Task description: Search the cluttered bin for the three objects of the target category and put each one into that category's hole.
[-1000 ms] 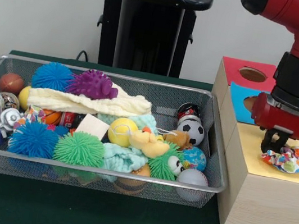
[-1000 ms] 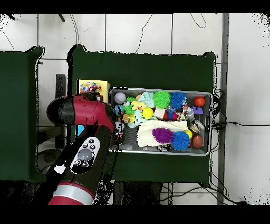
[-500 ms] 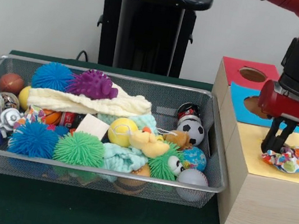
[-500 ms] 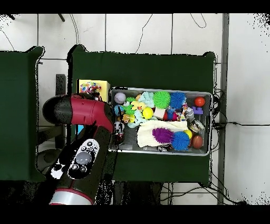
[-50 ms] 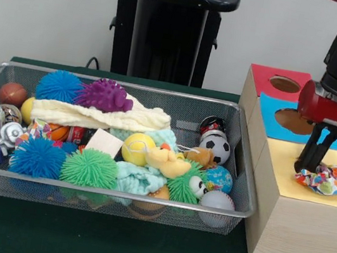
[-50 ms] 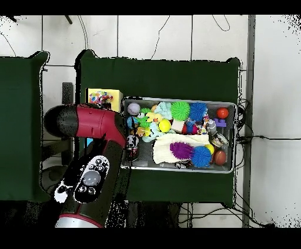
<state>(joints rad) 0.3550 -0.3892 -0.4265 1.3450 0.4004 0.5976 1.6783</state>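
A multicoloured patterned cloth (image 5: 330, 180) lies crumpled on the yellow panel (image 5: 282, 177) of the wooden box (image 5: 296, 230), right of the wire bin (image 5: 113, 193). My gripper (image 5: 307, 166) hangs just above the cloth's left edge, open with a narrow gap and holding nothing. In the overhead view the cloth (image 6: 103, 97) shows on the yellow panel (image 6: 115, 94), and the red arm (image 6: 88, 126) hides the gripper. The bin (image 6: 176, 169) holds spiky balls, a soccer ball (image 5: 218, 150), a cream cloth (image 5: 99, 115), a light-blue cloth (image 5: 135, 178) and other toys.
Behind the yellow panel the box has a blue panel with a hole (image 5: 294, 121) and a red panel with a hole (image 5: 284, 84). A black stand (image 5: 168, 30) rises behind the bin. Green cloth (image 5: 106, 238) covers the table.
The gripper has risen off the patterned cloth and shifted slightly right. The cloth stays where it lay on the yellow panel.
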